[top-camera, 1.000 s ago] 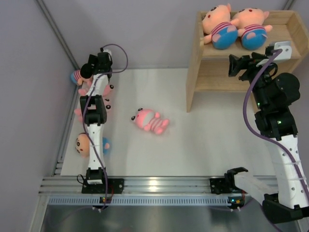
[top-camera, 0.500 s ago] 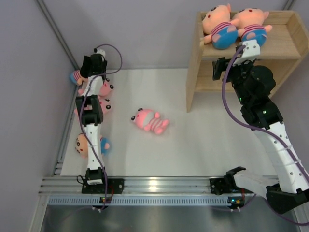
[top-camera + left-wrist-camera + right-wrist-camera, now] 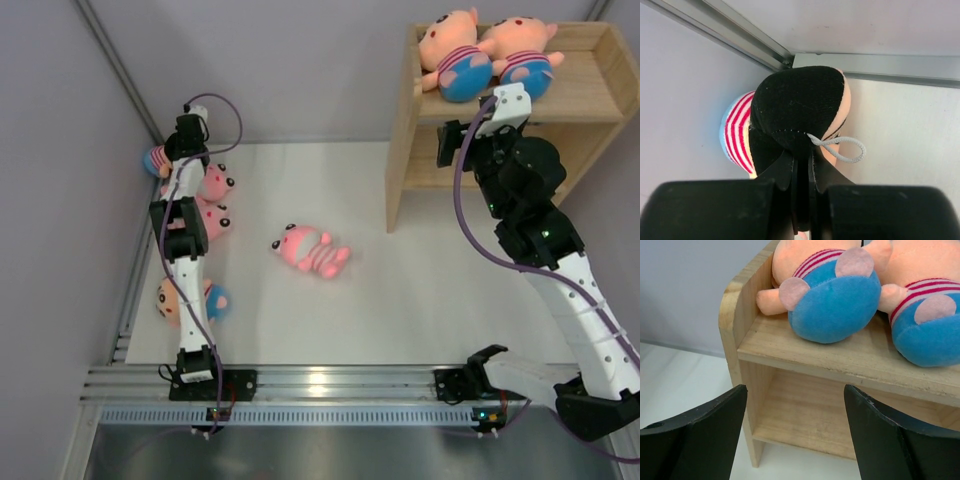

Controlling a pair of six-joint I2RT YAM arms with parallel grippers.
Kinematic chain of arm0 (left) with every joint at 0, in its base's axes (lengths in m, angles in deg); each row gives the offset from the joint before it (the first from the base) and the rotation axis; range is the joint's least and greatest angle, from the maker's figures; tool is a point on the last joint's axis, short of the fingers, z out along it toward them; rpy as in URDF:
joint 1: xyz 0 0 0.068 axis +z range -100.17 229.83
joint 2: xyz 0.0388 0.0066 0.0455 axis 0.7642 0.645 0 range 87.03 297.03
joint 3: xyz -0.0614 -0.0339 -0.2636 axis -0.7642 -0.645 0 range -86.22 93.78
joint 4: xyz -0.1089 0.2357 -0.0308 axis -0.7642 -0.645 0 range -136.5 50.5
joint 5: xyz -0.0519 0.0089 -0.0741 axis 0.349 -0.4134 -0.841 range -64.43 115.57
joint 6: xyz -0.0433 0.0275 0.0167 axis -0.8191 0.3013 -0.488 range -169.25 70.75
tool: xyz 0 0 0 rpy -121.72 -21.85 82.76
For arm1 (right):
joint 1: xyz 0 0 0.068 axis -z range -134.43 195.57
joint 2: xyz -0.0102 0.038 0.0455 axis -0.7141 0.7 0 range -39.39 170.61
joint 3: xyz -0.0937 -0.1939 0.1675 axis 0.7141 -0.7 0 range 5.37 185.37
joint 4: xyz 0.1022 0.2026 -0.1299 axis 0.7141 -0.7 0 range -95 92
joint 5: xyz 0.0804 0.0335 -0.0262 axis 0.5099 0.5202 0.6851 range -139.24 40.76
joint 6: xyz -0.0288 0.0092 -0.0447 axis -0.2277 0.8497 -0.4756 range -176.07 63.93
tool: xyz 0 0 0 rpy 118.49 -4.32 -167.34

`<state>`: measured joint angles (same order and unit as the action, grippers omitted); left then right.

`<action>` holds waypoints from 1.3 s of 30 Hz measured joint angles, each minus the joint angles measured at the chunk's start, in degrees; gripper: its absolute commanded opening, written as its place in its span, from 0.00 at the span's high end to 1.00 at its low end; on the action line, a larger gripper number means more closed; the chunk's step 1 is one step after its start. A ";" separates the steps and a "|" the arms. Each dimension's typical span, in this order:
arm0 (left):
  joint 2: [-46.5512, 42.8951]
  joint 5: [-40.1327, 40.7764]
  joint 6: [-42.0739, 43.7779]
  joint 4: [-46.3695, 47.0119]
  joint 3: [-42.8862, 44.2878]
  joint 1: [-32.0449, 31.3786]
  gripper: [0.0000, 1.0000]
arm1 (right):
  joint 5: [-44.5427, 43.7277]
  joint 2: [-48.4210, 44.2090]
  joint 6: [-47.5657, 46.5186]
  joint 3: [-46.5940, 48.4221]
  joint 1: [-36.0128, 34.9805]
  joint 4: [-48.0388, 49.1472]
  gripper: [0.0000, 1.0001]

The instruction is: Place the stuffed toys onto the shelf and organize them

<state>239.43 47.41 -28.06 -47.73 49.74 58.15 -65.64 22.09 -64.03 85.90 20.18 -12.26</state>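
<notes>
The left jaws are drawn in to a thin slit, their tips pinching the black plush hair of the corner doll (image 3: 795,100). It sits straight ahead of them, pushed up against the wall rail (image 3: 875,70). A strip of its peach face shows to the right of the tips. A red-and-white striped shirt and a pale blue patch bulge out to their left. A grey cord loop (image 3: 840,146) lies just right of the tips.

The right jaws stand wide apart, gripping nothing, and face the shelf (image 3: 805,365), a light bare-wood unit with a solid side panel and two tiers. Ahead of and above them, on the top tier, the left shelf doll (image 3: 835,305) and the right shelf doll (image 3: 935,335) lie side by side, touching. Each has a round blue bottom turned toward the jaws, pale pink foot pads and a pink-striped shirt.

On the white counter (image 3: 420,290), the striped pink toy (image 3: 312,250) lies well apart from both pairs of jaws, between the two arms. The upper pink toy (image 3: 215,183) and the lower pink toy (image 3: 212,222) lie just behind the left jaws, beside that arm. The peach-faced toy (image 3: 175,297), partly hidden by the arm, lies nearer its base.
</notes>
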 measured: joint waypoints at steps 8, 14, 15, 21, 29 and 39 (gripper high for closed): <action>-8.02 -4.87 -2.01 -0.83 -10.19 0.02 1.00 | 0.17 -1.40 0.22 0.22 -0.50 -0.37 0.21; -21.75 -10.10 -3.13 -2.56 -23.87 -1.97 1.00 | 1.11 -4.55 0.66 0.28 -0.92 -2.16 0.21; -24.13 -10.95 -3.45 -2.58 -26.08 -2.82 1.00 | 1.53 -4.92 0.66 0.61 -0.98 -3.06 0.21; -37.77 -16.98 -6.56 -3.28 -35.93 -9.84 1.00 | 7.82 -4.76 0.13 4.39 -1.18 -8.72 0.21; -53.42 -33.64 -16.98 -10.58 -39.36 -16.20 1.00 | 17.62 0.50 -3.65 4.37 -10.14 -13.20 0.21; -70.58 -55.98 -29.86 -20.48 -44.11 -15.89 1.00 | 24.55 2.78 -4.20 -14.36 -21.05 3.41 0.18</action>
<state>168.86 -8.56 -57.91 -68.21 5.64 42.26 -41.10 24.86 -68.23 71.54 -0.86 -8.85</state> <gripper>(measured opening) 0.147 0.822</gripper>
